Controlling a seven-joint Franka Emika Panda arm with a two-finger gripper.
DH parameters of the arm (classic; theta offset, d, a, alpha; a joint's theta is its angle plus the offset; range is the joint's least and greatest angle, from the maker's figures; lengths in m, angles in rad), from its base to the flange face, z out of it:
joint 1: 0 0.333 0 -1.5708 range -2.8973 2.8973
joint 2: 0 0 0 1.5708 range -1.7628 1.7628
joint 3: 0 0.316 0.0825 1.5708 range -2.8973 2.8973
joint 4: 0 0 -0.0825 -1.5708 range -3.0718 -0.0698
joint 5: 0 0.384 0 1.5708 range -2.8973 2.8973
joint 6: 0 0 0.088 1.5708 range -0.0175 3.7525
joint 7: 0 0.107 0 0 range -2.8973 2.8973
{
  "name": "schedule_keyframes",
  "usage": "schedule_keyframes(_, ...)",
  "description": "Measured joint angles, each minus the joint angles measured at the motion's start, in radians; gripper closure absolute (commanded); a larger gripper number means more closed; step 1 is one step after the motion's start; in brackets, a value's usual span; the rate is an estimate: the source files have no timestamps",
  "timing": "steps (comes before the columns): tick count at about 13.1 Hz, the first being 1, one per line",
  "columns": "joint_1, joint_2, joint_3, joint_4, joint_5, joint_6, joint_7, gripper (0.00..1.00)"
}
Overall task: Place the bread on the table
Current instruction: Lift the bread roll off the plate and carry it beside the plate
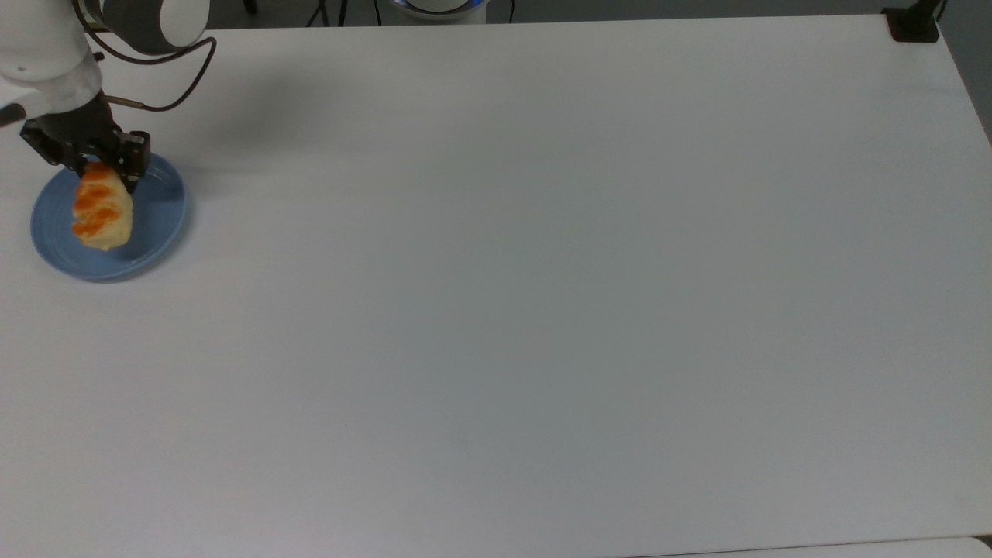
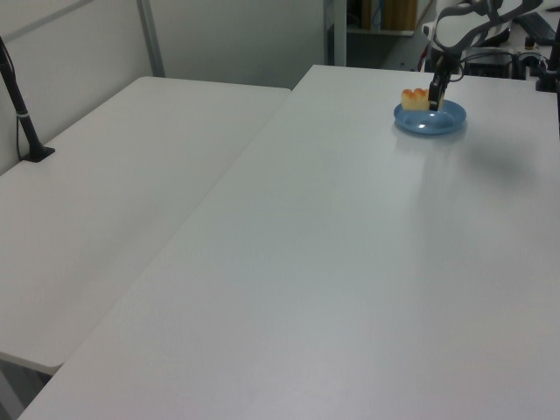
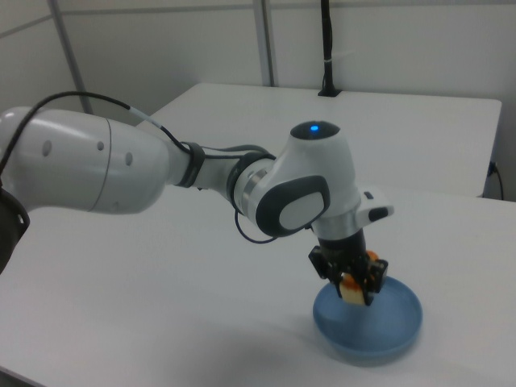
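Gripper (image 1: pixel 97 164) at top view's far left, clamped on upper end of bread (image 1: pixel 101 209). Bread hung from fingers, lifted clear above blue plate (image 1: pixel 159 225); gap visible in left view (image 2: pixel 416 98). Plate sat on table (image 1: pixel 542 294). Right view: bread (image 3: pixel 352 289) pinched between fingers, over plate (image 3: pixel 395 326).
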Motion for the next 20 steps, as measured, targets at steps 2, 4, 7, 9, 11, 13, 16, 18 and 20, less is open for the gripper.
schedule_keyframes(2,-0.030,-0.005,-0.003,0.032,-0.003,0.000,-0.016,0.48)
schedule_keyframes(4,-0.101,-0.004,-0.006,0.046,-0.003,0.000,-0.108,0.48)
schedule_keyframes(7,-0.178,0.008,-0.008,0.058,-0.030,0.000,-0.204,0.48)
schedule_keyframes(9,-0.217,0.039,-0.008,0.070,-0.067,0.021,-0.226,0.48)
schedule_keyframes(11,-0.246,0.089,-0.008,0.086,-0.078,0.078,-0.239,0.51)
schedule_keyframes(13,-0.257,0.114,-0.008,0.096,-0.078,0.103,-0.239,0.51)
schedule_keyframes(16,-0.254,0.114,0.007,0.113,-0.077,0.103,-0.237,0.51)
schedule_keyframes(18,-0.247,0.115,0.008,0.114,-0.077,0.103,-0.237,0.51)
schedule_keyframes(20,-0.247,0.120,0.008,0.112,-0.077,0.103,-0.237,0.51)
